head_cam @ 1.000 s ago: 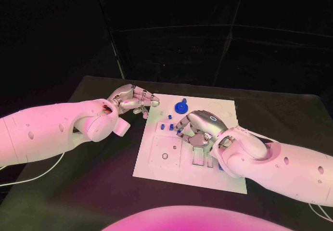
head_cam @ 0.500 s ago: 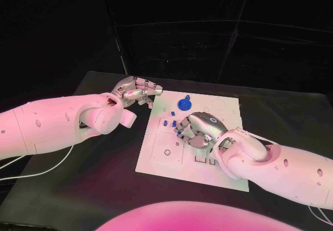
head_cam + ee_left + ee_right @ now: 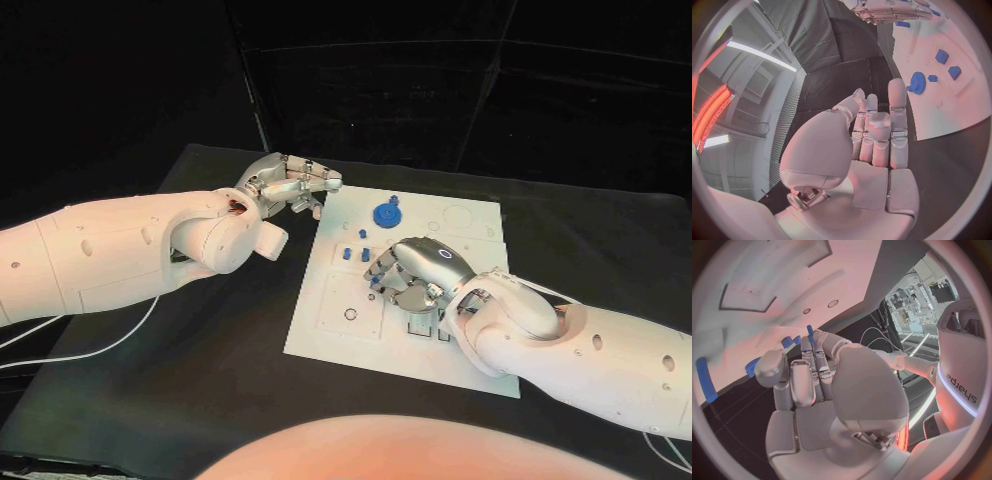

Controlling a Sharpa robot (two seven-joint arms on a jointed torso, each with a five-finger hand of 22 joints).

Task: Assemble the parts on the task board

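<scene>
The white task board (image 3: 325, 330) lies mid-table. A blue gear (image 3: 387, 213) stands near its far edge, and small blue pegs (image 3: 353, 255) stand just nearer. My right hand (image 3: 418, 270) hovers over the board's middle, fingers curled down, pinching a small blue part (image 3: 378, 284); in the right wrist view the blue part (image 3: 809, 332) sticks out past the fingertips (image 3: 814, 352). My left hand (image 3: 289, 185) hangs off the board's far left corner. Its fingers (image 3: 879, 135) are drawn together with the thumb against them, holding nothing. The left wrist view shows the gear (image 3: 917, 82) on the board (image 3: 942, 115).
Shallow recesses and slots (image 3: 418, 325) mark the board's near half, partly under my right wrist. More blue parts (image 3: 752, 366) sit on the board (image 3: 773, 270) beside my right hand. A pale cable (image 3: 87, 345) trails on the black table under my left arm.
The camera has shifted. My right hand has drawn slightly toward the board's near side with the blue part. My left hand stays by the far left corner.
</scene>
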